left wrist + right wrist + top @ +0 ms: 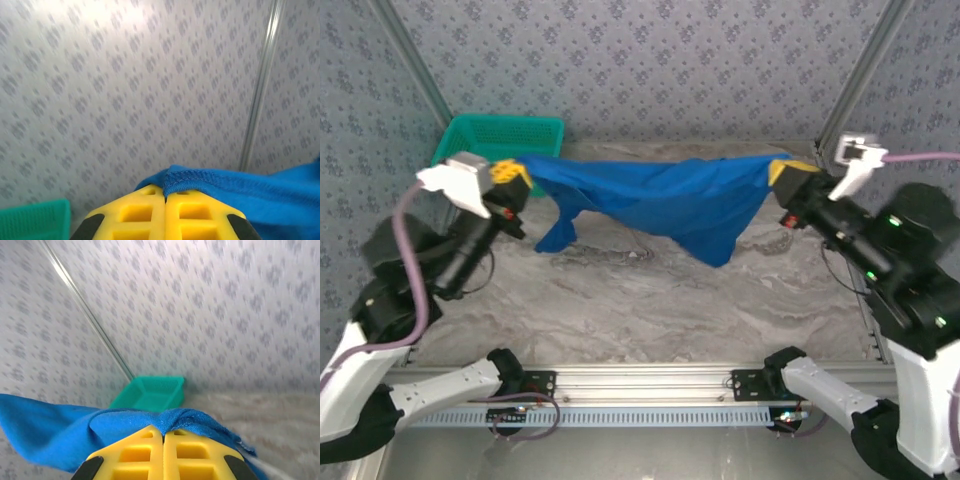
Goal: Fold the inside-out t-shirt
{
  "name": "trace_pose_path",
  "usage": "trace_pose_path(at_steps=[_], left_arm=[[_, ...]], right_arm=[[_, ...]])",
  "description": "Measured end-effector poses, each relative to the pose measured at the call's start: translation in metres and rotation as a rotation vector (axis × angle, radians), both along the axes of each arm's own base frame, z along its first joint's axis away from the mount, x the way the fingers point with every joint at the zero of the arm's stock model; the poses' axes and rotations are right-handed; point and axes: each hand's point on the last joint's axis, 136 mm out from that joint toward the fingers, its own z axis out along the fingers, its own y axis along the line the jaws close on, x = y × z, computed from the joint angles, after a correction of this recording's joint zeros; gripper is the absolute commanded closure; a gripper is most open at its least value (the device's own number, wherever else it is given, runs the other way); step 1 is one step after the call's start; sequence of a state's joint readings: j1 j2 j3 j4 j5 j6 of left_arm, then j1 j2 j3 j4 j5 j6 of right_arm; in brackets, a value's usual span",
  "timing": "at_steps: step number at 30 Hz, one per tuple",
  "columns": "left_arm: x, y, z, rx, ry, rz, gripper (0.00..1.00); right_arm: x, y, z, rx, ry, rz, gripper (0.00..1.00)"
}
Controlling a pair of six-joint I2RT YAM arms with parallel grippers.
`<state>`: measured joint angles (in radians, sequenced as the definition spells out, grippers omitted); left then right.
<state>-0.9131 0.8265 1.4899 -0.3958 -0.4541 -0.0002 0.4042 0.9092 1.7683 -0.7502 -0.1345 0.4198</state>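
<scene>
**Blue shirt stretched between both my grippers**

My left gripper [510,172] sits at about 10 o'clock over the grey marbled table [620,300]. Its yellow jaws are pressed together on a stitched hem of the royal-blue, soft cotton inside-out t-shirt [660,205]. In the left wrist view the hem folds over the seam where the two jaws meet.

My right gripper [790,172] sits at about 2 o'clock. Its jaws are likewise clamped on a bunched blue edge, which drapes over the jaw tips in the right wrist view.

The t-shirt hangs between the two grips as a band from 10 to 2 o'clock. One flap droops near the left gripper, and a longer point sags toward the table's centre. I cannot tell whether the lowest cloth touches the surface.

The teal plastic mesh basket [500,135] stands at 10 o'clock by the back wall, just behind my left gripper.
</scene>
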Motion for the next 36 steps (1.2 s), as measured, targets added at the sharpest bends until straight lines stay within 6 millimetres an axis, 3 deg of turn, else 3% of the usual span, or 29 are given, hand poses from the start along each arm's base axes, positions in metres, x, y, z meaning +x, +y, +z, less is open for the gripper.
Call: trace_pose_path(at_steps=[3, 6, 9, 12, 17, 21, 24, 27, 30, 33, 36], left_arm=[[-0.005, 0.018, 0.036, 0.001, -0.067, 0.057, 1.00], [0.009, 0.022, 0.048, 0.056, -0.085, 0.151, 1.00], [0.050, 0.023, 0.046, 0.132, -0.045, 0.264, 1.00], [0.100, 0.023, 0.042, 0.184, 0.009, 0.349, 1.00], [0.180, 0.005, 0.022, 0.260, 0.099, 0.346, 1.00], [0.214, 0.005, 0.037, 0.257, 0.095, 0.332, 1.00], [0.219, 0.008, 0.064, 0.222, 0.043, 0.316, 1.00], [0.205, 0.012, 0.092, 0.186, -0.033, 0.290, 1.00], [0.186, 0.010, 0.102, 0.177, -0.053, 0.240, 1.00], [0.174, 0.001, 0.082, 0.194, 0.021, 0.154, 1.00], [0.168, -0.015, 0.022, 0.222, 0.182, 0.048, 1.00]], right_arm=[[-0.016, -0.012, 0.033, 0.025, -0.100, -0.029, 1.00], [-0.005, -0.016, 0.046, 0.010, -0.128, -0.079, 1.00], [0.034, -0.011, 0.045, -0.038, -0.104, -0.140, 1.00], [0.091, -0.011, 0.036, -0.079, -0.056, -0.210, 1.00], [0.185, -0.025, 0.012, -0.100, 0.031, -0.300, 1.00], [0.226, -0.023, 0.020, -0.073, 0.021, -0.287, 1.00], [0.233, -0.020, 0.048, -0.035, -0.045, -0.259, 1.00], [0.222, -0.016, 0.076, -0.004, -0.118, -0.228, 1.00], [0.206, -0.015, 0.092, 0.012, -0.155, -0.208, 1.00], [0.196, -0.009, 0.076, 0.002, -0.109, -0.191, 1.00], [0.190, 0.005, 0.019, -0.051, 0.038, -0.170, 1.00]])
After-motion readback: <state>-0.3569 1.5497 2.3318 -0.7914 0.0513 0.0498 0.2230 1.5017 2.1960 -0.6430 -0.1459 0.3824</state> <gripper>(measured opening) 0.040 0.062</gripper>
